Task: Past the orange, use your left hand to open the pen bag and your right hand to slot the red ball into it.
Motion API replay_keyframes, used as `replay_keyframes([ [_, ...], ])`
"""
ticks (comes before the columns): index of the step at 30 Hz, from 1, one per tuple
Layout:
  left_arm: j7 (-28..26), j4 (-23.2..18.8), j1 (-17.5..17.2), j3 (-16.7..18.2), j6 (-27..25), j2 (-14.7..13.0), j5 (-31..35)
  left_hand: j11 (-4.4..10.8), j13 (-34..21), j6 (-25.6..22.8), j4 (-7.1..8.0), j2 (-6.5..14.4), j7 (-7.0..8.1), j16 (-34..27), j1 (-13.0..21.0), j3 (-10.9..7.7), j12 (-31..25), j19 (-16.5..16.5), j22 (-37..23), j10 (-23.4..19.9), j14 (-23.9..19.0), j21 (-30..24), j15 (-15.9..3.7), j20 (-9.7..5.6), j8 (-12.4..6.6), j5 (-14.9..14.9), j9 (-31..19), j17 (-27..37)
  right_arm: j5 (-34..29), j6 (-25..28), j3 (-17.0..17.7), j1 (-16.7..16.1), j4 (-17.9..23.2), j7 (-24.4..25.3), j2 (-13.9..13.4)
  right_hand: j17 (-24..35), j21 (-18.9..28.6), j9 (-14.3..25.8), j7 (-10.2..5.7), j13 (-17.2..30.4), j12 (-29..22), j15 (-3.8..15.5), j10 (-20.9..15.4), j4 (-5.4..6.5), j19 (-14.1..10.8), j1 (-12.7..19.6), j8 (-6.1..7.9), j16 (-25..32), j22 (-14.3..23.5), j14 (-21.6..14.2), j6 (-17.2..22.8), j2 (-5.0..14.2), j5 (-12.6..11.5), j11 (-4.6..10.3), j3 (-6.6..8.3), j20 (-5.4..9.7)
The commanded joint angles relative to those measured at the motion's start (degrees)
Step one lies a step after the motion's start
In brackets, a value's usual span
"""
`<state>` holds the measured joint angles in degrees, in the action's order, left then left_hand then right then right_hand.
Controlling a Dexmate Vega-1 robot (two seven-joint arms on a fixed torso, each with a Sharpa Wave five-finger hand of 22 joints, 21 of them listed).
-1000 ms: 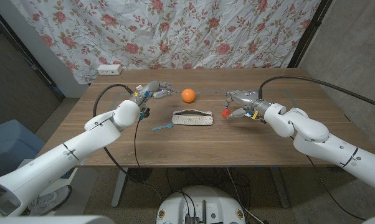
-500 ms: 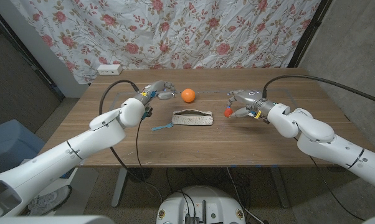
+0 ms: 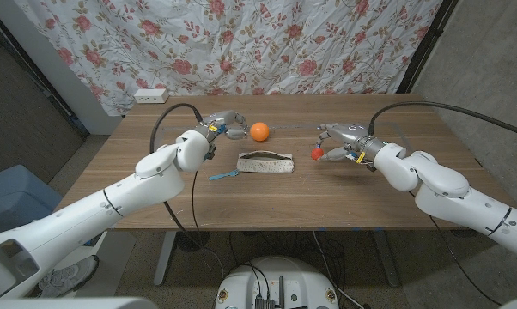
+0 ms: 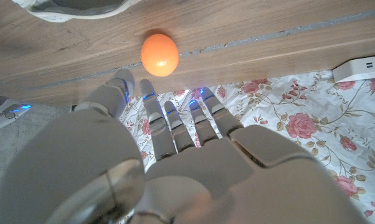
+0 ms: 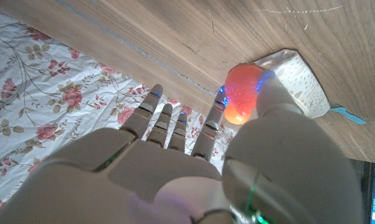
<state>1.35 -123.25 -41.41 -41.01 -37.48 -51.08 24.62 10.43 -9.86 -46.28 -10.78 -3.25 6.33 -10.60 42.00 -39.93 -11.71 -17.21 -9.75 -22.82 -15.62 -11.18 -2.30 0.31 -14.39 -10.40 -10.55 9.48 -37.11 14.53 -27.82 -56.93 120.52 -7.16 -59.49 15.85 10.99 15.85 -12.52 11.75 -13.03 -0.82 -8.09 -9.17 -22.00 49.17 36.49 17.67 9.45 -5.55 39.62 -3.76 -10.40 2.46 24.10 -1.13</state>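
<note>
The orange (image 3: 258, 131) sits at the back middle of the table, and the wrist view shows it (image 4: 159, 54) just past my left fingertips. My left hand (image 3: 223, 125) hovers right beside it, fingers spread, holding nothing (image 4: 175, 155). In front of the orange lies the speckled pen bag (image 3: 265, 162), closed, with a blue zipper tag (image 3: 224, 175) at its left end. To the right of the bag my right hand (image 3: 341, 142) pinches the red ball (image 3: 316, 152) between thumb and finger. The right wrist view has the ball (image 5: 242, 93) next to the bag's end (image 5: 296, 84).
A white power strip (image 3: 150, 94) lies at the table's back left corner, also in the left wrist view (image 4: 362, 65). A floral curtain (image 3: 267, 43) hangs close behind the far edge. Black cables arc over each forearm.
My left hand has moved right, closer to the orange. My right hand has shifted slightly right and up, still holding the red ball.
</note>
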Motion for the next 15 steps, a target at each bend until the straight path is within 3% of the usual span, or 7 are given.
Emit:
replay_keyframes([
  [1,7.4,-1.3,4.1,-6.1,-5.2,1.4,13.0,-0.15,-0.2,-1.5,-0.01,-0.2,0.07,0.1,1.1,0.47,0.3,0.1,-0.1,-0.3,-0.7,0.2,-2.74,0.05,-0.01,-0.1,-0.1,0.1,1.7,1.1,0.5,-1.0,0.3,1.9,-0.3,0.1,-0.1,0.3,-0.09,-0.1,0.1,-0.06,-0.4,0.17,-0.3,0.0,0.33,0.0,0.2,-0.3,0.2,0.47,-0.4,0.05,-0.19,-0.06],
  [8,10.8,-0.2,5.0,-7.3,-4.7,2.6,18.4,-0.54,-0.2,-4.2,0.0,-0.9,-0.2,0.1,2.5,1.48,0.4,-0.2,0.0,-0.9,-1.2,0.2,-3.25,-0.46,-0.27,0.0,0.0,0.1,2.1,2.2,0.8,-1.6,0.4,2.9,-0.4,0.2,-0.1,0.3,-0.09,-0.1,0.2,0.02,-0.4,0.2,-0.3,0.0,0.38,0.0,0.2,-0.3,0.3,0.52,-0.4,0.05,-0.25,-0.08],
  [15,16.6,1.2,6.5,-10.2,-4.9,4.3,27.8,-2.28,-0.1,-5.8,0.12,-1.4,-0.83,0.2,3.5,2.37,0.7,-0.4,0.0,-0.6,-1.4,0.1,-3.33,-0.66,-0.05,0.0,0.1,0.1,2.5,3.1,0.5,-1.5,0.0,4.0,0.2,0.2,-0.1,0.2,-0.09,-0.1,0.2,-0.02,-0.5,0.24,-0.3,0.0,0.42,0.0,0.2,-0.3,0.3,0.58,-0.3,0.04,-0.33,-0.07],
])
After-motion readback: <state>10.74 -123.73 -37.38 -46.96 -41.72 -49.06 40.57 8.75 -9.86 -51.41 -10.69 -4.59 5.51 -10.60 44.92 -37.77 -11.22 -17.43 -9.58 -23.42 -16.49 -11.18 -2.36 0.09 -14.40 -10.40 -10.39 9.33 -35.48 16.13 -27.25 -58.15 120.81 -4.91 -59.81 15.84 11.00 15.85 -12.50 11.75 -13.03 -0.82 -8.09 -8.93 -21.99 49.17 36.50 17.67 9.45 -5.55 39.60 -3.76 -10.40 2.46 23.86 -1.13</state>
